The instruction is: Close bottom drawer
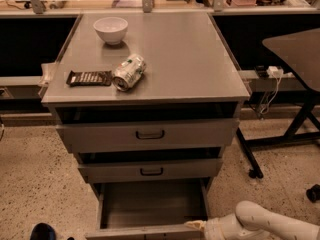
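The bottom drawer (150, 204) of the grey metal cabinet is pulled far out and is empty inside. Its front runs along the lower edge of the view, and its handle is out of view. My gripper (194, 225), on the end of a white arm (260, 225) that comes in from the lower right, is at the right end of that drawer front, at its top edge. I cannot tell whether it touches the front.
The top drawer (150, 134) and the middle drawer (151, 171) each stand slightly open. A white bowl (110, 29), a crushed can (129, 72) and a dark snack bar (90, 77) lie on the cabinet top. A dark table (295, 51) with a wheeled leg stands to the right.
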Robot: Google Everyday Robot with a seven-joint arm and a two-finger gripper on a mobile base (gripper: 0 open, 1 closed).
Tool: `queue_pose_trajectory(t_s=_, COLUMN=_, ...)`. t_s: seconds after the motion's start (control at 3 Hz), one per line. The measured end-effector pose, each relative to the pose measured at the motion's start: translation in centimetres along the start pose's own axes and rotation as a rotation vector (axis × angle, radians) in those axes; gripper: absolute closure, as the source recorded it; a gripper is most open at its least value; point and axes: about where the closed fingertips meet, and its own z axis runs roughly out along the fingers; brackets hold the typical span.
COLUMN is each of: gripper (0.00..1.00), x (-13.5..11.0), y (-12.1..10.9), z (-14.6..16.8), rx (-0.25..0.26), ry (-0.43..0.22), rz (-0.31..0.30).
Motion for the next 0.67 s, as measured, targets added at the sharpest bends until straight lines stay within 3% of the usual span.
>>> queue_pose_trajectory(t_s=0.33, gripper=0.47, x=2.9, y=0.2, z=2.0, rx=-0.007, ry=-0.009, rz=0.035)
queue_pose_trajectory(t_s=0.67, gripper=0.78, x=5.2, y=0.1, z=4.7, rx=0.002, ry=-0.04, rz=0.038)
